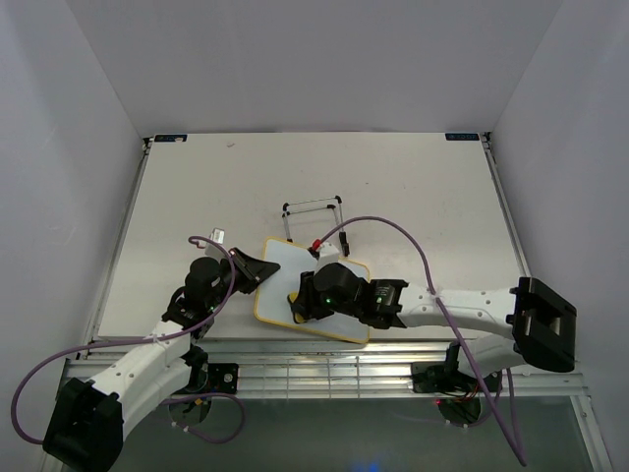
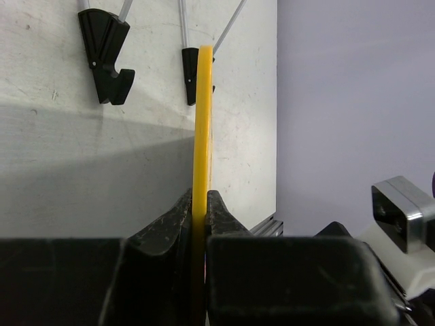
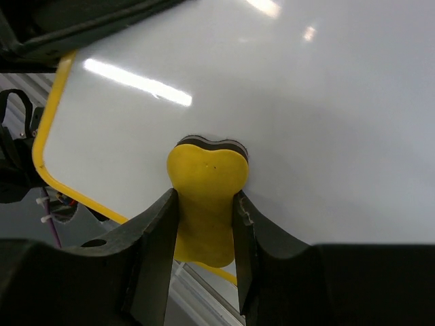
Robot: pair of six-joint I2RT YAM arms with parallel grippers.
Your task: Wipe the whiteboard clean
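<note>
Wiping step: whiteboard point(image 1: 285, 273), near front edge of table point(image 1: 197, 197), pinched by yellow frame in left gripper point(image 2: 200, 210); eraser point(image 3: 207, 178) clamped in right gripper point(image 3: 204, 224), pressed to bare-looking face; next, probably steady strokes over unseen areas.

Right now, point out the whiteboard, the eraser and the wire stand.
whiteboard point(image 1: 285, 270), top view, bare white face.
eraser point(image 3: 207, 178), right wrist view, yellow back.
wire stand point(image 2: 103, 51), left wrist view, black foot.

Blank yellow-framed whiteboard point(image 1: 288, 267), rounded corners, askew
</note>
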